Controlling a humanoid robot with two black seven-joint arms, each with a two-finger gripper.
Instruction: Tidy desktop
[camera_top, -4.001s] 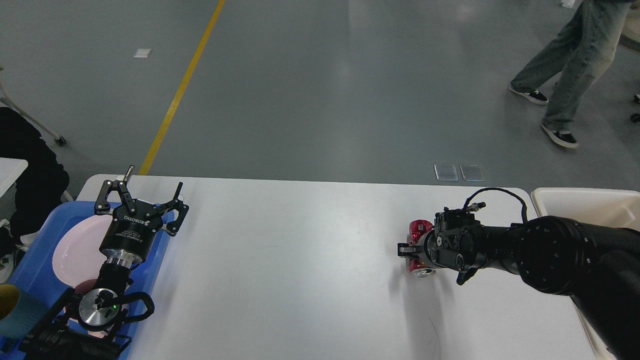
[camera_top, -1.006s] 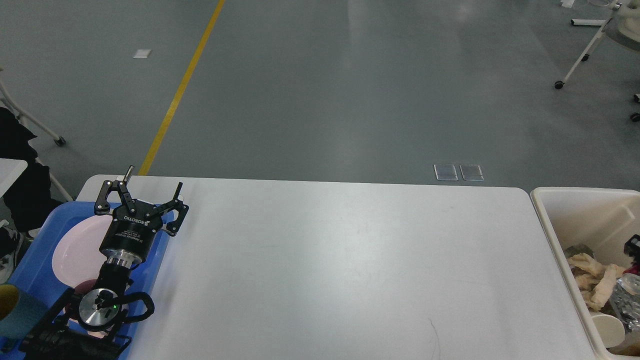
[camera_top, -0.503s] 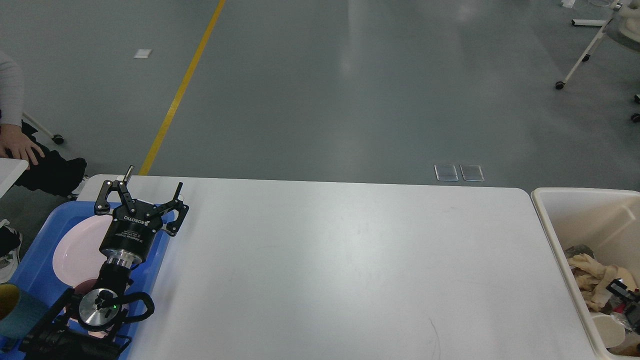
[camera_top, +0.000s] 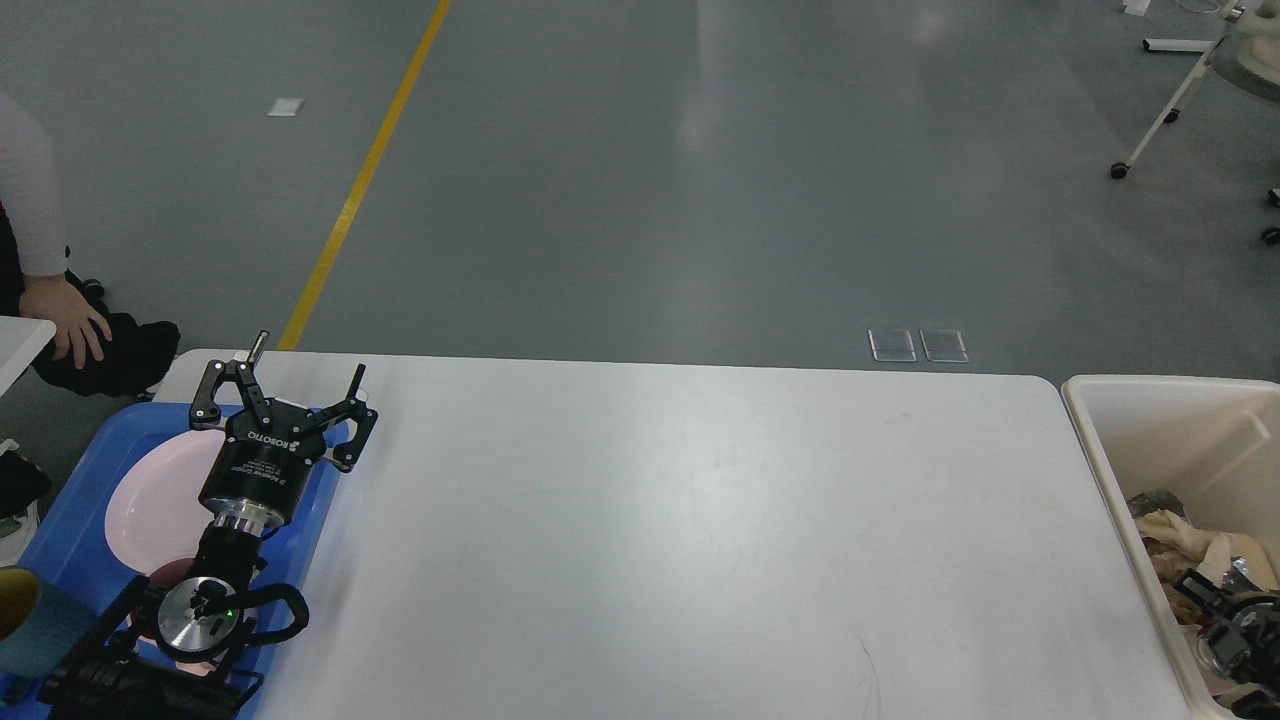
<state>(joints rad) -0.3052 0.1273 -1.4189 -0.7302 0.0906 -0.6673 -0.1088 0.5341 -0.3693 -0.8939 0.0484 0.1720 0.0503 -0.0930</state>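
Note:
The desktop (camera_top: 680, 520) is a wide white tabletop with rounded corners, and its surface is bare. My left gripper (camera_top: 287, 385) hangs over the desktop's left edge, above a blue tray (camera_top: 60, 520), with its fingers spread open and nothing between them. My right gripper (camera_top: 1222, 612) shows only as small dark parts low inside the cream bin (camera_top: 1100, 440) at the right. Its fingers cannot be told apart.
The blue tray holds a pink plate (camera_top: 150, 500), and a teal cup (camera_top: 30, 625) stands at its near corner. Crumpled paper (camera_top: 1175, 535) and other trash lie in the bin. A person's hand (camera_top: 70, 325) rests on their knee beside a neighbouring table at the far left.
The red can that my right gripper held on the desktop is gone from it. The right arm moved over into the bin. The left arm stayed still.

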